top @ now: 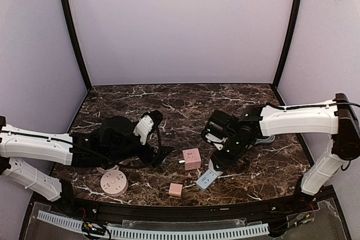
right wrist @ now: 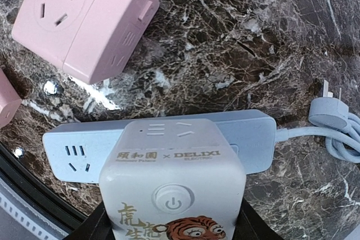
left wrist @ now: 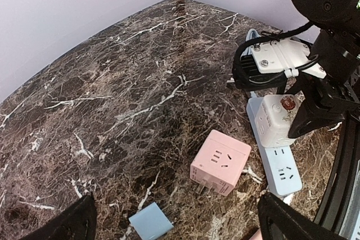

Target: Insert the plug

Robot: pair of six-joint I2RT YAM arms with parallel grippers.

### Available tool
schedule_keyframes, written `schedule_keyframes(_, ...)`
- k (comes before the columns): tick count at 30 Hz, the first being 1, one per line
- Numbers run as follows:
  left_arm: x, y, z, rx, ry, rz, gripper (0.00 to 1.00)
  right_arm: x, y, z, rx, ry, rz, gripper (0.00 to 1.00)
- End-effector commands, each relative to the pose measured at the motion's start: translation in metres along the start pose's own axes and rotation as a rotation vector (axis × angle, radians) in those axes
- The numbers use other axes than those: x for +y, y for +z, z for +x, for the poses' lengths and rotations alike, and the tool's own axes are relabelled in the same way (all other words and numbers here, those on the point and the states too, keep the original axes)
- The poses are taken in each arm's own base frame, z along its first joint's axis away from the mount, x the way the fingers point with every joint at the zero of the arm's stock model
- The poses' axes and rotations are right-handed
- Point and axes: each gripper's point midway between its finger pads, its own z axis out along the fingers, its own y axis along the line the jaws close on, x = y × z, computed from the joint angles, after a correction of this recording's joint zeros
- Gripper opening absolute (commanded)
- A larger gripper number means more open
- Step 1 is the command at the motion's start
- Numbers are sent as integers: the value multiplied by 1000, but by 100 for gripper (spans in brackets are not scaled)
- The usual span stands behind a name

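From above, the right gripper (top: 219, 161) hangs over the blue power strip (top: 206, 179). The left wrist view shows the left gripper (left wrist: 177, 213) spread wide, and the right one clamping the white plug cube (left wrist: 274, 121). From the right wrist, the cube sits atop the strip's middle, possibly seated.

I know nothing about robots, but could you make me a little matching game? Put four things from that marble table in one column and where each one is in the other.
Things:
1. white tiger adapter
2. blue power strip
3. big pink cube socket
4. round pink socket

Places:
A. near the front-left edge of the table
B. lying flat, under the adapter
C. held in the right gripper
D. standing free near mid-table, nothing touching it

Pairs: 1-C, 2-B, 3-D, 4-A.
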Motion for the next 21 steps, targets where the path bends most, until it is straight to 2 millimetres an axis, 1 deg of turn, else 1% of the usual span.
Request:
schedule_keyframes(1,0,2,5,9,-6,5,100,-70,58,34,153,187,279,0)
schedule_keyframes(8,0,4,6,14,-5,1,100,-60,61,29,151,168,226,0)
schedule_keyframes(9,0,4,6,13,-5,2,100,-58,60,28,148,165,217,2)
schedule_keyframes(10,0,4,6,13,-6,2,100,-54,58,26,142,157,205,6)
schedule_keyframes(12,0,3,6,13,-7,1,100,-48,52,20,124,142,188,19)
schedule_keyframes(17,0,3,6,14,-9,-2,100,-31,28,1,51,114,143,43)
schedule_keyframes(18,1,3,6,14,-10,-3,100,-28,23,-3,32,111,134,47)
schedule_keyframes(21,2,3,6,13,-12,-7,100,-20,8,-15,-21,104,106,56)
